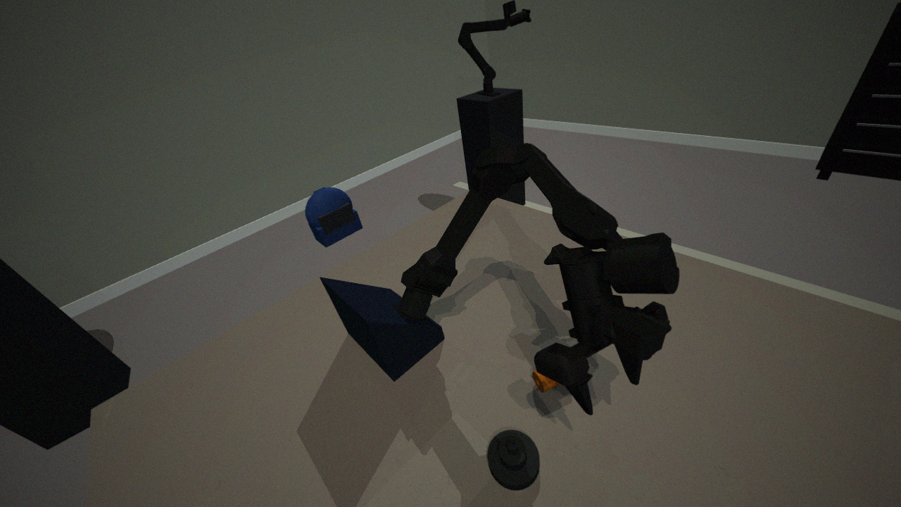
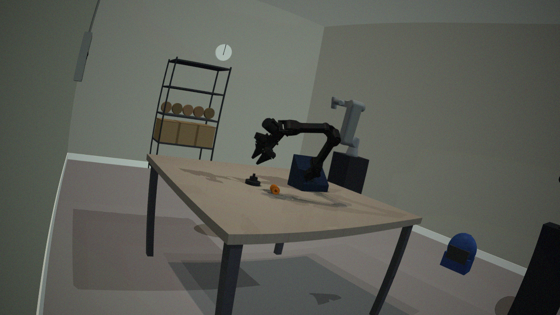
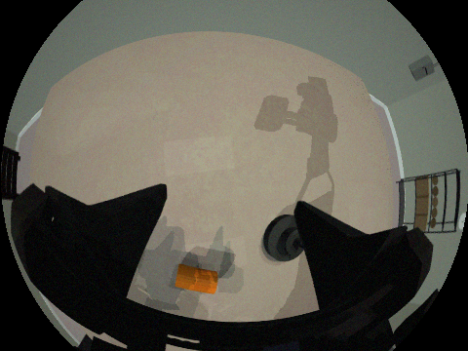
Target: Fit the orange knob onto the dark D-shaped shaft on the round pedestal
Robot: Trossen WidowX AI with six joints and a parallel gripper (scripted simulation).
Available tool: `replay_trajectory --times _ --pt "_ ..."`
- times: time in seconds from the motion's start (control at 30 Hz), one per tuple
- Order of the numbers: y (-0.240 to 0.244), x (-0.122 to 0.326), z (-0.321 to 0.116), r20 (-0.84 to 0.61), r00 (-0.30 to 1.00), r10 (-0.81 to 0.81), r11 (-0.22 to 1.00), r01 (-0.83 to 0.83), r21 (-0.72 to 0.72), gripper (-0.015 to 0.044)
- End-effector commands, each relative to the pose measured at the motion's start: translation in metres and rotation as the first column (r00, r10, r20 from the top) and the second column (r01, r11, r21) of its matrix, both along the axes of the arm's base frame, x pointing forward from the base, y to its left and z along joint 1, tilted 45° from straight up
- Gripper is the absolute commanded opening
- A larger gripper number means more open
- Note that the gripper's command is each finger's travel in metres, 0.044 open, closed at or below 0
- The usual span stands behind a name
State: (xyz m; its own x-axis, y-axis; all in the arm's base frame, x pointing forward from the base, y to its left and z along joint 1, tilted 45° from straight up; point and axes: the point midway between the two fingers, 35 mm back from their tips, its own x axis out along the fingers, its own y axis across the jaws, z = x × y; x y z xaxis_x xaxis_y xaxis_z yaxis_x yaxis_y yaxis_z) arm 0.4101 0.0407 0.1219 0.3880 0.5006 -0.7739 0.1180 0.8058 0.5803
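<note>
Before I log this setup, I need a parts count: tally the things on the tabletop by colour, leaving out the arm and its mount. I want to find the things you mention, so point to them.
Orange: 1, the knob (image 1: 545, 380) (image 2: 275, 190) (image 3: 196, 279), lying on its side
Dark: 1, the round pedestal (image 1: 513, 467) (image 2: 253, 182) (image 3: 277, 239) with its shaft
Total: 2

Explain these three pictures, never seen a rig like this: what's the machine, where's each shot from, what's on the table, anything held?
It's one black jointed arm ending in a two-fingered hand. The top picture looks down at the table, the exterior one shows the whole table from further off, and the wrist one looks out between the fingers. On the table, an orange knob lies on its side near a dark round pedestal. The hand is open above the table, holding nothing.
</note>
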Motion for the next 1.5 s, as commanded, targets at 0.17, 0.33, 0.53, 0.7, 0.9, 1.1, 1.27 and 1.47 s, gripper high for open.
replay_trajectory --times 0.17,0.33,0.53,0.7,0.9,1.1,1.27,1.47 --pt "0.036 -0.098 -0.031 -0.906 0.287 -0.310 0.654 0.756 0.016 0.0440" --pt "0.046 -0.124 -0.030 -0.964 -0.112 -0.243 0.498 0.838 -0.223 0.0440" --pt "0.047 -0.127 -0.030 -0.960 -0.158 -0.231 0.481 0.839 -0.253 0.0440" --pt "0.046 -0.126 -0.030 -0.960 -0.157 -0.231 0.481 0.839 -0.253 0.0440" --pt "0.046 -0.126 -0.030 -0.960 -0.157 -0.231 0.481 0.839 -0.253 0.0440" --pt "0.054 -0.126 -0.039 -0.960 -0.157 -0.231 0.481 0.839 -0.253 0.0440" --pt "0.063 -0.128 -0.048 -0.960 -0.157 -0.230 0.481 0.839 -0.253 0.0440" --pt "0.068 -0.128 -0.053 -0.960 -0.157 -0.231 0.481 0.839 -0.253 0.0440"
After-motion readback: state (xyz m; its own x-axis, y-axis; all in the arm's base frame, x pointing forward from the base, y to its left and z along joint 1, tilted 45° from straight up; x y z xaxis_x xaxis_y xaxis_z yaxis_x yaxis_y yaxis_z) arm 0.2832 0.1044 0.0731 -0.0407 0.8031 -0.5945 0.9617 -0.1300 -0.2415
